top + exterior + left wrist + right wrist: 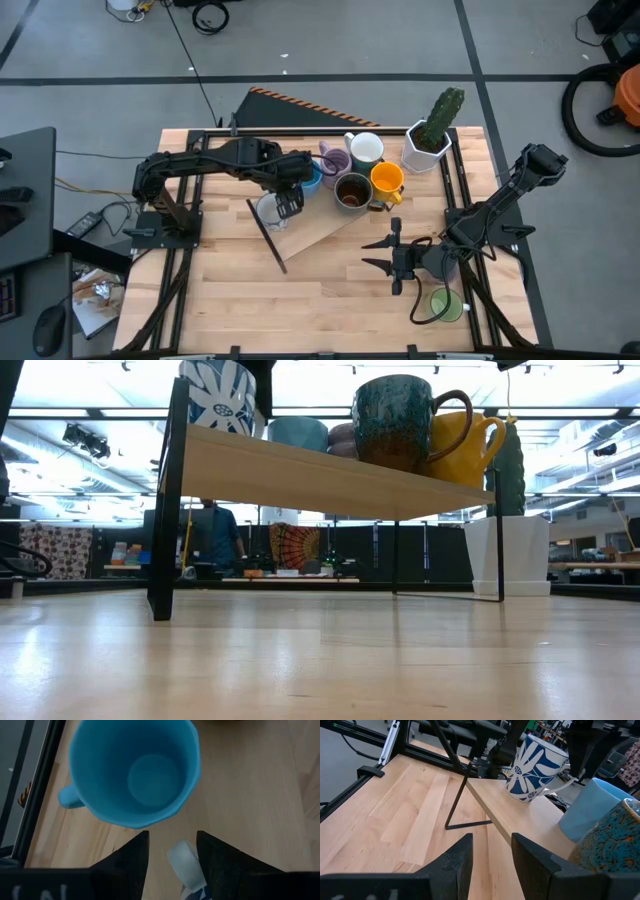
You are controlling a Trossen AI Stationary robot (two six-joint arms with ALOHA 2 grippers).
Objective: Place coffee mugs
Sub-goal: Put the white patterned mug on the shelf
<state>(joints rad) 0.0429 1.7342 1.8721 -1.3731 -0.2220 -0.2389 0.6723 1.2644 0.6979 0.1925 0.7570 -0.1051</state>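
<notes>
Light wooden table [300, 300] fills my overhead view, framed by black rails, with grey floor and cables beyond. A low wooden shelf [325, 232] on thin black legs stands on it, angled across the middle.

Left gripper [291, 203] is over the shelf's left end. Its fingers straddle the handle of a white mug with a blue leaf pattern [535, 768], which stands upright on the shelf. I cannot tell whether the fingers press the handle or only bracket it. The left wrist view looks straight down into the blue mug [134, 772], just beside the gripper, its handle pointing toward the shelf's back edge.

Further mugs crowd the shelf's right half: a lavender mug [334, 156], a white mug [365, 149], a dark brown mug with a teal glaze [352, 192] and an orange mug [387, 180]. All stand close together, several touching. A white faceted pot with a cactus [432, 138] stands on the table at the far right corner, just beside the orange mug.

Right gripper [383, 254] hovers over bare table near the shelf's right end, fingers spread and holding nothing. A green mug [446, 303] sits on the table under the right arm, close to the right rail.

From table level I see a person [215, 532] standing in the room behind.
</notes>
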